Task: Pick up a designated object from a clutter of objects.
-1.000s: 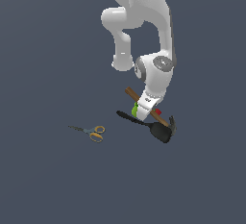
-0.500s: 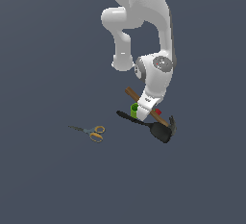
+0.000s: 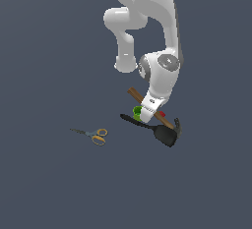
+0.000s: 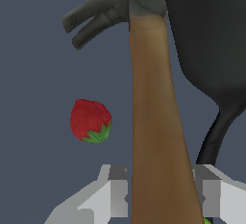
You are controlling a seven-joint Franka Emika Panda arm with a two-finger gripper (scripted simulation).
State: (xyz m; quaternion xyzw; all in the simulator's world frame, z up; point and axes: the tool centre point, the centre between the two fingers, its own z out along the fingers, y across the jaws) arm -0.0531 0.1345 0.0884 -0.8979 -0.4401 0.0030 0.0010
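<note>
The claw [image 4: 163,194] straddles the brown wooden handle of the hammer [image 4: 153,122], 1 pale finger [image 4: 117,192] on each side of the shaft. In the wrist view the fingers sit right against the handle, with almost no gap showing, so the claw appears pressed onto the wood. Whether the hammer is off the surface cannot be told from these views.

In the exterior view the hammer [image 3: 147,107] lies diagonally, its handle end pointing up toward the exterior view's left and its dark grey head [image 3: 177,126] at the lower right. The arm's white wrist comes down over the middle of the handle, and the claw [image 3: 146,116] meets the shaft there.

The black spatula [image 3: 158,131] lies just beside the hammer on the nearer side, its thin handle running toward the exterior view's left and its broad blade sitting close against the hammer head. In the wrist view the blade [image 4: 211,40] fills the area next to the head, and the spatula's neck curves down alongside the wooden shaft.

A small green cup [image 3: 137,112] shows just left of the claw, partly hidden by it. The red strawberry [image 4: 90,120] rests on the dark surface [image 3: 49,184] on the hammer's other side, near the handle but not touching it.

The orange-handled scissors [image 3: 94,135] lie well apart, off to the exterior view's left.
</note>
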